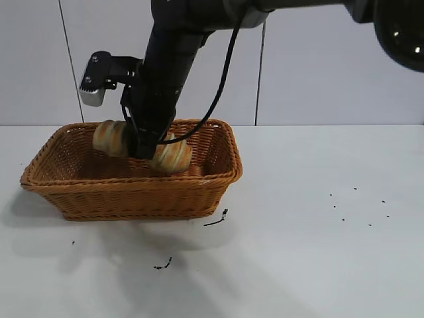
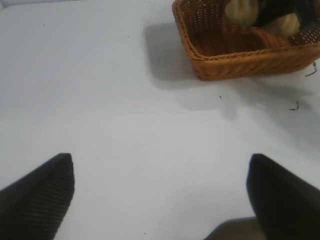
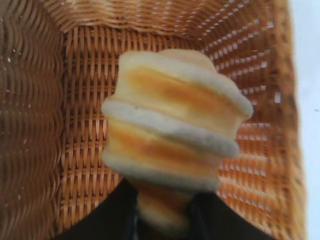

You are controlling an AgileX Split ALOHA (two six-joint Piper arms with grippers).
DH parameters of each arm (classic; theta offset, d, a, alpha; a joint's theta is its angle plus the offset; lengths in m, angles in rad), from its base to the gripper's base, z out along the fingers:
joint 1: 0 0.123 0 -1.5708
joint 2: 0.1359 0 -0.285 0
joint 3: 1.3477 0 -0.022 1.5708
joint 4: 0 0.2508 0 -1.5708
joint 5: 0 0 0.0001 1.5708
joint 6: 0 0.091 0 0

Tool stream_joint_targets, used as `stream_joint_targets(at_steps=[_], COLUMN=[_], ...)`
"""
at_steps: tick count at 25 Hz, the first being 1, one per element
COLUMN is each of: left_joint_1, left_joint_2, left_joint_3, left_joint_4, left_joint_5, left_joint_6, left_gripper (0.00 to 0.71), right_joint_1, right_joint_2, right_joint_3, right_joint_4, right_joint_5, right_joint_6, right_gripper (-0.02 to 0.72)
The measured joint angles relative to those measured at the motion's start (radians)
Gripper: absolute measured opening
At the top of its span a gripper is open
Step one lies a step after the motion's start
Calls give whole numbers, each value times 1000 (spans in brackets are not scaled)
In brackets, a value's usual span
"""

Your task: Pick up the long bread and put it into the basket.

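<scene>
The long bread (image 1: 173, 156), a ridged tan and cream loaf, is inside the wicker basket (image 1: 132, 199) on the left of the table. It lies tilted, its right end lower. My right gripper (image 1: 142, 149) reaches down into the basket and is shut on the loaf's middle. In the right wrist view the bread (image 3: 175, 130) sticks out from between the black fingers (image 3: 110, 215) over the basket's woven floor (image 3: 80, 150). My left gripper (image 2: 160, 172) hovers open over bare table, apart from the basket (image 2: 240, 60). The bread (image 2: 286, 22) shows there too.
The white table (image 1: 318, 265) stretches right of and in front of the basket. Small black scraps (image 1: 215, 220) lie near the basket's front right corner, another (image 1: 163, 265) closer in, and specks (image 1: 358, 205) are scattered at the right. A pale wall stands behind.
</scene>
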Motion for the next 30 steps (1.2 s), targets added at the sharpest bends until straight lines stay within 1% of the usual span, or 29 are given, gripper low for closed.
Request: stream_joint_targets(at_steps=[1, 3, 5, 6, 8, 12, 14, 15, 16, 18, 20, 23, 25, 27, 30], left_joint_1=[0, 0, 0, 0, 0, 0, 0, 0, 0, 0, 0, 0, 0, 0, 0], left_joint_2=[0, 0, 0, 0, 0, 0, 0, 0, 0, 0, 0, 0, 0, 0, 0], left_joint_3=[0, 0, 0, 0, 0, 0, 0, 0, 0, 0, 0, 0, 0, 0, 0], left_joint_4=[0, 0, 0, 0, 0, 0, 0, 0, 0, 0, 0, 0, 0, 0, 0], left_joint_5=[0, 0, 0, 0, 0, 0, 0, 0, 0, 0, 0, 0, 0, 0, 0], left_joint_6=[0, 0, 0, 0, 0, 0, 0, 0, 0, 0, 0, 0, 0, 0, 0], left_gripper=[696, 696, 696, 696, 696, 696, 696, 696, 696, 696, 696, 696, 696, 696, 696], right_joint_1=[-2, -6, -9, -9, -11, -11, -16, -21, -26, -37, -46, -57, -61, -70, -100], right_joint_2=[0, 0, 0, 0, -4, -26, -45, -59, -77, -116, -161, -212, -230, -232, -230], right_joint_3=[0, 0, 0, 0, 0, 0, 0, 0, 0, 0, 0, -3, -3, -3, -3], right_joint_4=[3, 7, 9, 10, 10, 13, 25, 32, 35, 36, 36, 24, 4, -32, -107], right_joint_5=[-1, -1, -5, -6, -7, -8, -5, 0, 10, 24, 38, 80, 113, 136, 150], right_joint_6=[0, 6, 24, 30, 33, 41, 66, 99, 150, 281, 448, 658, 780, 898, 1024], right_gripper=[299, 466, 578, 609, 636, 651, 651, 651, 651, 651, 651, 651, 651, 651, 651])
